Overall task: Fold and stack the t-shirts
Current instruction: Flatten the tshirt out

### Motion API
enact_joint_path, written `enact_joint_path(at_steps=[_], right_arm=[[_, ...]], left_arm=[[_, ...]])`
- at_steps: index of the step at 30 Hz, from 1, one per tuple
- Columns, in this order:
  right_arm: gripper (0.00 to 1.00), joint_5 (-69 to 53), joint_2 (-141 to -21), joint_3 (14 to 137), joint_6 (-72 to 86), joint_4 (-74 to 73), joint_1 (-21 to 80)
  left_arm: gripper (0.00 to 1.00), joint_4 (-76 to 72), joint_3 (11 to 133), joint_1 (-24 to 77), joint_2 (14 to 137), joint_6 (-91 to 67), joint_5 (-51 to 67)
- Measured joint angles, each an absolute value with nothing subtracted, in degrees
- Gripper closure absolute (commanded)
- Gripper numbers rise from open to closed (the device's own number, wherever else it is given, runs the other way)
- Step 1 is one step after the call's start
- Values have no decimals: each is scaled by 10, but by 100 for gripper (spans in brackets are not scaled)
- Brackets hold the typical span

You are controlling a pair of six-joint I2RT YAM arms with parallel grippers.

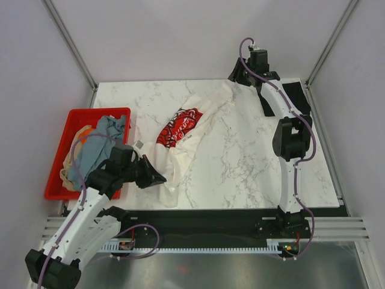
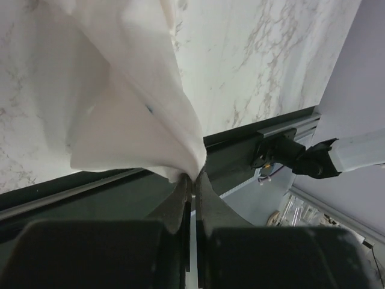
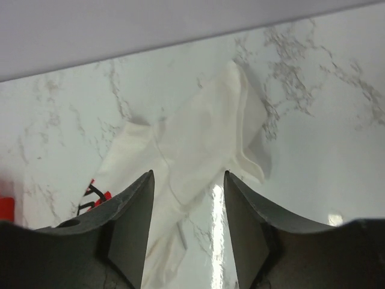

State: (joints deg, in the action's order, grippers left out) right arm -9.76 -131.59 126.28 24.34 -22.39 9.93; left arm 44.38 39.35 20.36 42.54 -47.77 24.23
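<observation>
A cream-white t-shirt with a red chest print lies stretched diagonally over the marble table, from the far middle to the near left. My left gripper is shut on the shirt's near end. In the left wrist view the cloth hangs from the pinched fingertips of that gripper. My right gripper hovers open at the shirt's far end. In the right wrist view nothing is between the fingers of the right gripper, and the t-shirt's sleeve lies flat below them.
A red crate at the table's left edge holds more t-shirts, a grey-blue one on top and an orange one under it. A black pad lies at the far right corner. Frame posts rise at both far corners.
</observation>
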Motion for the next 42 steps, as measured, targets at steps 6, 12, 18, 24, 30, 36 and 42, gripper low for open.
enact_joint_path(at_steps=[6, 12, 18, 24, 30, 36, 42], right_arm=[[39, -40, -1279, 1207, 294, -327, 100], [42, 32, -1085, 955, 369, -365, 176], [55, 49, -909, 736, 432, -290, 379], [58, 53, -885, 608, 467, -173, 576], [62, 85, -952, 578, 516, -133, 662], [63, 117, -993, 578, 522, -90, 688], [62, 154, -984, 562, 517, -60, 684]], left_arm=[[98, 414, 290, 207, 394, -504, 262], [98, 402, 279, 212, 385, -511, 268], [50, 448, 412, 216, 394, -460, 147], [50, 466, 507, 213, 439, -412, 13], [49, 492, 509, 212, 453, -397, -31], [50, 497, 509, 209, 459, -393, -25], [47, 484, 458, 214, 471, -393, 69]])
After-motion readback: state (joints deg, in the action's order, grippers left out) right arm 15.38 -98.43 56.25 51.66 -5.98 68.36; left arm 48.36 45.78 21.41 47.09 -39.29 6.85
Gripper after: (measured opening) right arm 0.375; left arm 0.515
